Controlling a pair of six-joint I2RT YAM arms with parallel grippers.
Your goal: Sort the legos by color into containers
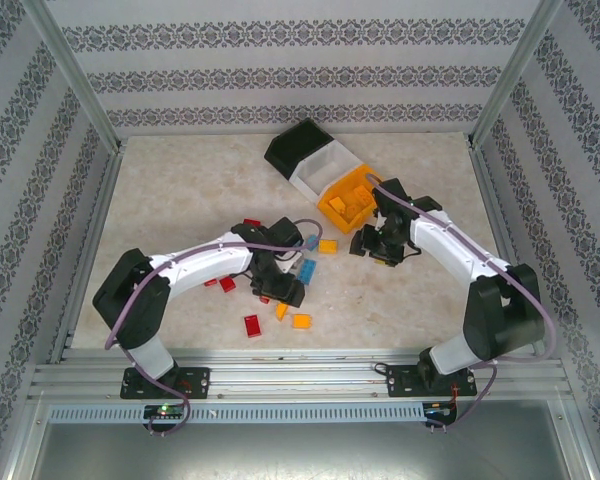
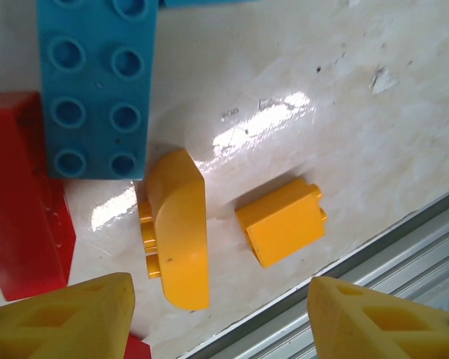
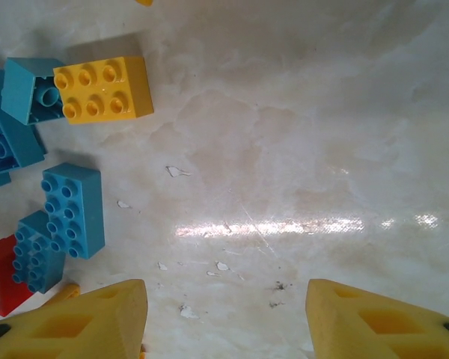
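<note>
Curved orange brick (image 2: 178, 228) lies on the table (image 2: 337, 112) by its near edge, just ahead of the left jaws, standing apart and empty like the right jaws; judged light, rigid, slick, best pinched across flat sides.

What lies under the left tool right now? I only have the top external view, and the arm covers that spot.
Observer: In the left wrist view, the open left tool has two bricks ahead of its gap: a curved orange plastic brick and a small square orange plastic brick, lying apart from each other.
Operator: And what is under the right tool?
Observer: In the right wrist view, the right tool is open over the bare, pale marbled tabletop, with nothing between its fingers.
</note>
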